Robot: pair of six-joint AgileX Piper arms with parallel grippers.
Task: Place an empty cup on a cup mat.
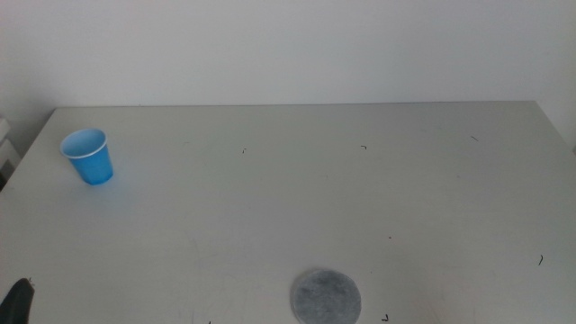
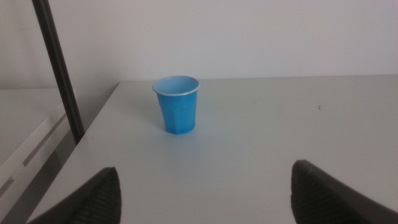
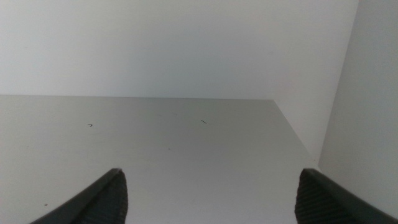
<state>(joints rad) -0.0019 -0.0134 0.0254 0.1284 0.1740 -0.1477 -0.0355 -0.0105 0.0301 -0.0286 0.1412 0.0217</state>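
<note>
The blue cup (image 1: 89, 157) stands upright and empty at the far left of the table. The grey speckled cup mat (image 1: 325, 297) lies flat near the front edge, right of centre, far from the cup. My left gripper (image 2: 205, 190) is open and empty, low at the front left, with the cup (image 2: 177, 103) straight ahead of it between its wide jaws. Only a dark tip of the left gripper (image 1: 18, 299) shows in the middle view. My right gripper (image 3: 208, 196) is open and empty over bare table; it is out of the middle view.
A dark vertical pole (image 2: 59, 68) stands beside the table's left edge near the cup. The white wall (image 1: 288, 45) runs along the table's far edge. The table's right edge (image 3: 298, 140) shows in the right wrist view.
</note>
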